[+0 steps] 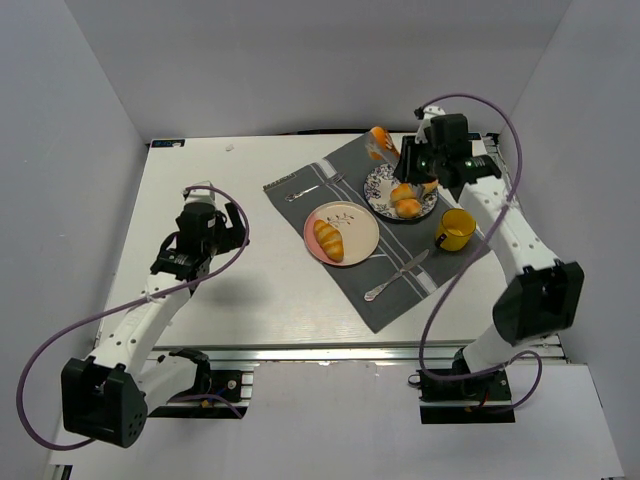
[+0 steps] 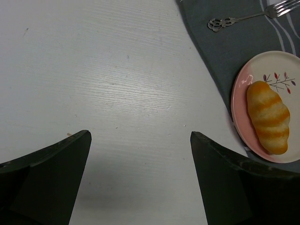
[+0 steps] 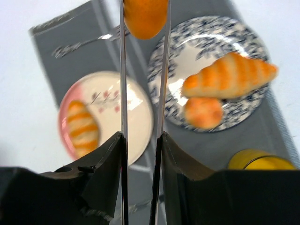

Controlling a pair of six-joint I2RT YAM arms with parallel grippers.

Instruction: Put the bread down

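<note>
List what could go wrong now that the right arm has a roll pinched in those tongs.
1. The held roll is pinched only at the tips of the long tongs in the right gripper; it may slip out mid-carry.
2. The pink plate already carries a plated roll; a careless drop could knock it.
3. The yellow cup sits near the right arm; a swing could tip it.

Both arms (image 1: 505,225) have white links, black joints, purple cables (image 1: 465,96) and dark jaws.
</note>
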